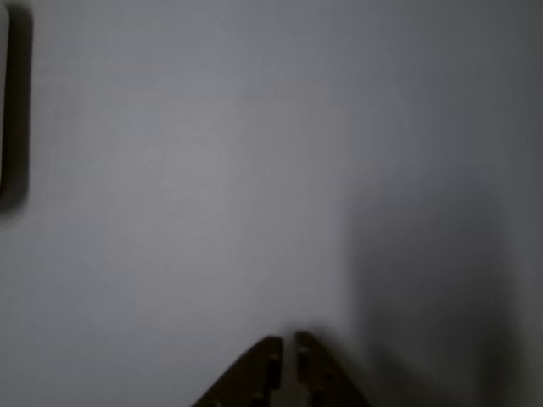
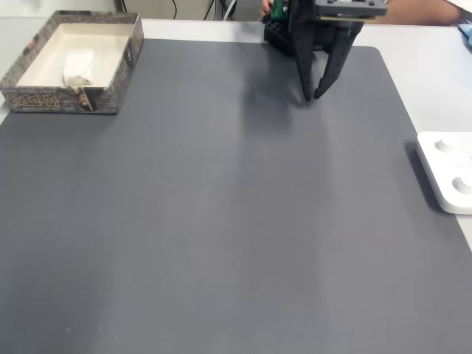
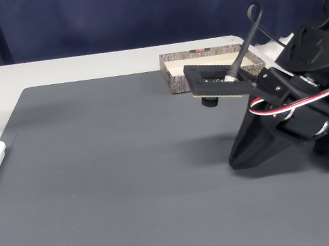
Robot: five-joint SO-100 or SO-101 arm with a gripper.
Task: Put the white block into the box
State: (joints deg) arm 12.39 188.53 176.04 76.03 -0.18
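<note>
Spread across the table, a dark grey mat [image 2: 221, 221], bare over most of its surface. At its far edge in a fixed view, folded low over its own base, the black arm [image 3: 294, 100] with red and white wires looped along its side, nose angled down toward the mat. Closed to a thin slit and gripping nothing, the gripper [image 2: 313, 96], its dark tips pointing down just above the mat; seen again at the bottom edge of the other view [image 1: 288, 342], blurred, over plain grey. In the far left corner of a fixed view, the box [image 2: 44, 99], mottled grey-brown outside with a printed pattern too small to read, cream inside. Lying inside the box, well apart from the gripper, the white block [image 2: 77, 66]. At the mat's right edge, a flat white device [image 2: 450, 173] with round recesses.
</note>
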